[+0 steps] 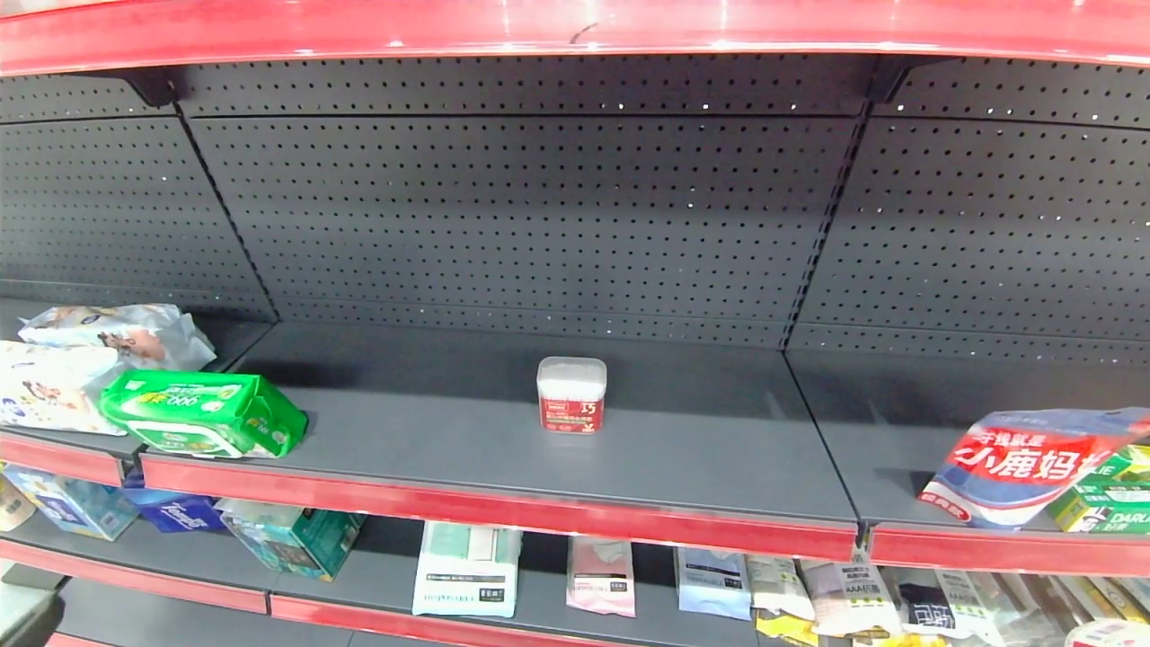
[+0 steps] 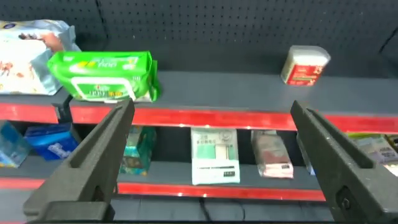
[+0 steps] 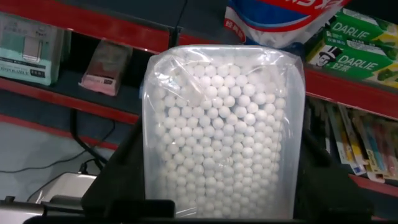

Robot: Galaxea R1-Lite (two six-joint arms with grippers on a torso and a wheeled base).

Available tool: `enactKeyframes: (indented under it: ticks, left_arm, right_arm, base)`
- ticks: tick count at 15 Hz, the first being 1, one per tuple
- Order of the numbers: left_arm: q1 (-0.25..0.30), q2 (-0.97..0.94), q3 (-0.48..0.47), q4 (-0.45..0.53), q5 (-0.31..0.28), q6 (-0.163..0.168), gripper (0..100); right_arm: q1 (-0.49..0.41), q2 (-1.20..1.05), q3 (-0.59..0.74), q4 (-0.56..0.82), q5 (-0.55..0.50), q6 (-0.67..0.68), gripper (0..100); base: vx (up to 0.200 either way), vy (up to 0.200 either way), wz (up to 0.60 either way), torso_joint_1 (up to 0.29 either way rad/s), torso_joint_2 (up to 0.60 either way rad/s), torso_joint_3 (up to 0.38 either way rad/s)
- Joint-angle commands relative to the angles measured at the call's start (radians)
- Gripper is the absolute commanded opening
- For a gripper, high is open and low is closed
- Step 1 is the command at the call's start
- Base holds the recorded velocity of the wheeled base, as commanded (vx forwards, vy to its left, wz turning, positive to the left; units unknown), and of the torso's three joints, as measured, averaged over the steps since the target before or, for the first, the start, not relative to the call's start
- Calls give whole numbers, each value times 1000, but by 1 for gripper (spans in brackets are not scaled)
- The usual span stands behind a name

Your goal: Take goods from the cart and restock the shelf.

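In the right wrist view my right gripper (image 3: 224, 193) is shut on a clear pack of white cotton swabs (image 3: 224, 124), its dark fingers (image 3: 124, 174) pressing on both sides. It hangs in front of the shelf's red edge. A small red-and-white tub (image 1: 571, 395) (image 2: 305, 65) stands upright in the middle of the grey shelf board (image 1: 683, 449). My left gripper (image 2: 211, 155) is open with nothing between its wide-spread fingers (image 2: 93, 162), out in front of the shelf, level with its red front rail (image 2: 211, 118).
A green wipes pack (image 1: 205, 413) (image 2: 104, 76) and white tissue packs (image 1: 99, 355) lie on the shelf's left. A red-white-blue bag (image 1: 1033, 463) (image 3: 280, 15) and green boxes (image 1: 1110, 494) (image 3: 360, 43) sit on its right. Several packets fill the lower shelf (image 1: 467, 566).
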Motion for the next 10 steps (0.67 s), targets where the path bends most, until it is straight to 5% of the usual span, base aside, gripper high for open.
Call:
enactKeyframes:
  ticks: [1, 3, 4, 6, 10]
  left_arm:
    - [0, 516, -187, -59, -4, 73, 100]
    - [-9, 677, -191, -137, -90, 156, 100]
    - [-8, 732, -193, -172, -146, 162, 100]
    - [-8, 948, -221, -332, -329, 221, 100]
    - [-5, 1246, -337, -366, -613, 405, 100]
  right_arm:
    - [-2, -71, 15, 0, -8, -11, 0]
    - [-8, -82, 32, -3, -41, -17, 0]
    - [-4, -89, 30, -5, -34, -13, 0]
    - [0, -131, 50, -5, 20, -2, 0]
    - [-13, -148, 47, -3, 15, -2, 0]
  base:
    - [0, 0, 0, 0, 0, 0]
    - [0, 0, 0, 0, 0, 0]
    - [0, 0, 0, 0, 0, 0]
    - [0, 0, 0, 0, 0, 0]
    - [0, 0, 0, 0, 0, 0]
